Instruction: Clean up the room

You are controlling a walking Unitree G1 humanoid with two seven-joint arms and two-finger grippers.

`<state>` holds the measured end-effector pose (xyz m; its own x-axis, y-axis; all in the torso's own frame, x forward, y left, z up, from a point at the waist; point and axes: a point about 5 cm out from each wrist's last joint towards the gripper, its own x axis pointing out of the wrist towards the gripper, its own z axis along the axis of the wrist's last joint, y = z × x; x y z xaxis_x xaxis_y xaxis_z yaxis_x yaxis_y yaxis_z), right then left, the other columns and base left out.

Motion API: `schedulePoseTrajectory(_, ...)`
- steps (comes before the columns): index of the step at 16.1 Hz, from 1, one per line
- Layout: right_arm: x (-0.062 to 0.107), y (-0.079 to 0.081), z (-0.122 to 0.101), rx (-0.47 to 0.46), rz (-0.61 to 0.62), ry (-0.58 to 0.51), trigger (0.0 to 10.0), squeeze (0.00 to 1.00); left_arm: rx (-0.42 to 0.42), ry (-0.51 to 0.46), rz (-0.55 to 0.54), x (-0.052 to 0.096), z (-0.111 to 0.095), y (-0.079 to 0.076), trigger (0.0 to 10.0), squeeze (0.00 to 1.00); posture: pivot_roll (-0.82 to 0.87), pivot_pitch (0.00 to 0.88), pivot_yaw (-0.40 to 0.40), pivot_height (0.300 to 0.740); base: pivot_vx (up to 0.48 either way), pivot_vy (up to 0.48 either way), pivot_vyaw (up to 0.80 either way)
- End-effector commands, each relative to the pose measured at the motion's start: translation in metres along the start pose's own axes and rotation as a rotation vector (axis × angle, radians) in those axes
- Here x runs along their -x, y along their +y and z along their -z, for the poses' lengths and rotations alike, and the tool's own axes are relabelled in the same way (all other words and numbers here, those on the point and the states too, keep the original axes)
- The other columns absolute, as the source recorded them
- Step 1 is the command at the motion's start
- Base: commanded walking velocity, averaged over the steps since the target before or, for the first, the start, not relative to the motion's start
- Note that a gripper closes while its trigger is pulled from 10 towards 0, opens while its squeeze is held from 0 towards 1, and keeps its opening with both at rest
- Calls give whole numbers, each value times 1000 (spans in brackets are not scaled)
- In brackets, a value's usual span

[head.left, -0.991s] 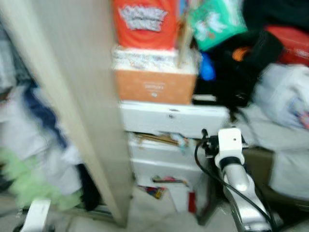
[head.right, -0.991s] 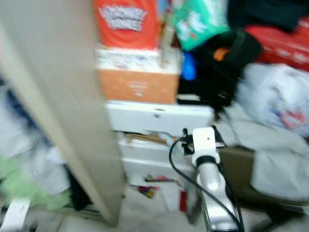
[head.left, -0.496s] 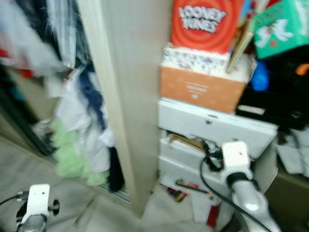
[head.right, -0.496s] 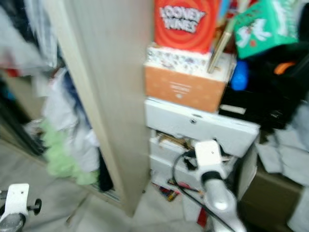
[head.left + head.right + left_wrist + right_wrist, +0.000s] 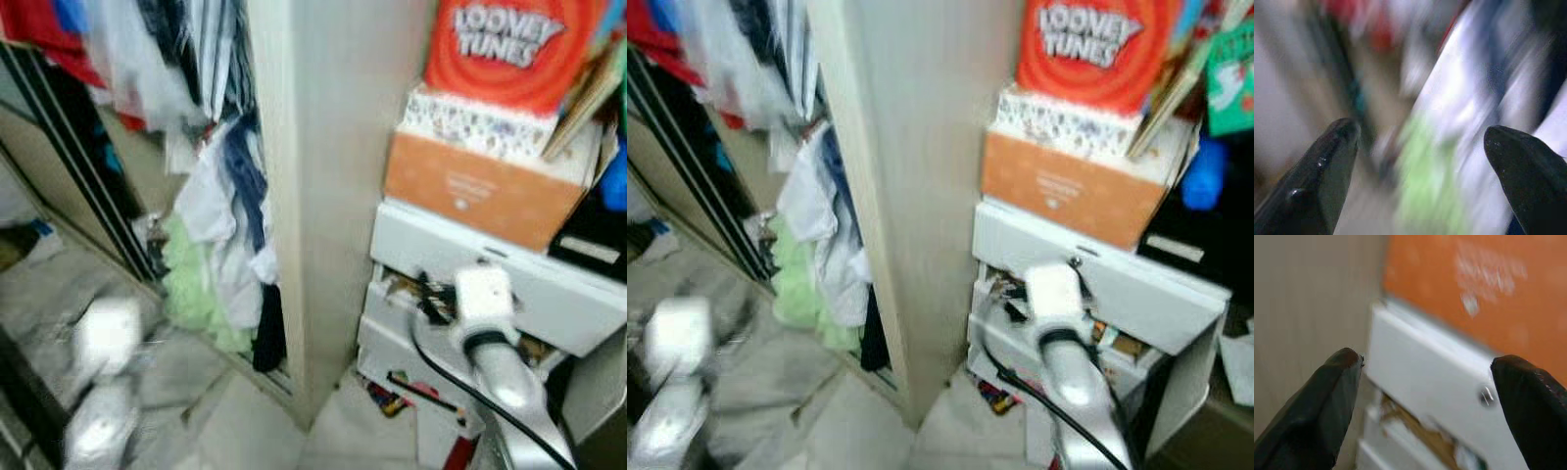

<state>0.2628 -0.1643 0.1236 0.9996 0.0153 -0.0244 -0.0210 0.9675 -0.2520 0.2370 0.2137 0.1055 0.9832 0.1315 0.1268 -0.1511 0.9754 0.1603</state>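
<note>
Left eye view is looking down at a tall pale wooden panel (image 5: 338, 196) running through the centre of the frame from the top edge to the floor. Left of it, in the upper left of the frame, clothes (image 5: 176, 59) are hanging in an open wardrobe, and a heap of white, dark blue and light green garments (image 5: 220, 255) is spilling down to the tiled floor (image 5: 186, 382) against the panel's foot. Right of the panel, a white drawer unit (image 5: 490, 304) is standing with its front hanging tilted and papers showing in the gap. On top of it an orange cardboard box (image 5: 470, 191) is sitting, with a patterned white box (image 5: 490, 122) on that and a red Looney Tunes box (image 5: 509, 49) above, at the upper right of the frame. Small colourful bits (image 5: 392, 397) are lying on the floor at the foot of the drawers.

The silver right arm (image 5: 500, 372) is reaching up from the lower right, its white wrist in front of the drawers. In the right wrist view the right end effector (image 5: 1427, 396) is spreading its two black fingers wide, with nothing between them, pointing at the drawer front and the orange box. The left arm (image 5: 98, 392) is showing blurred at the lower left; in the left wrist view the left end effector (image 5: 1422, 161) is likewise gaping apart and empty, facing the blurred green and white garments.
</note>
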Motion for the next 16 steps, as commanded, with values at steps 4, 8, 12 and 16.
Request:
schedulePoseTrajectory(4,3,-5,9,7,5,45,10000,0,11,-2,44,7,-7,-7,10000,0,-84,0,1,740,0,0,747)
schedulePoseTrajectory(8,0,-4,8,5,11,48,10000,0,11,28,48,11,-18,-12,10000,0,-88,0,4,740,0,0,453)
schedulePoseTrajectory(12,-1,-2,10,3,13,56,10000,0,24,33,43,11,-21,-16,10000,0,-85,0,1,740,0,0,438)
schedulePoseTrajectory(16,-2,-1,10,-2,15,62,10000,0,29,40,73,7,-25,-26,10000,0,-94,0,4,740,0,0,217)
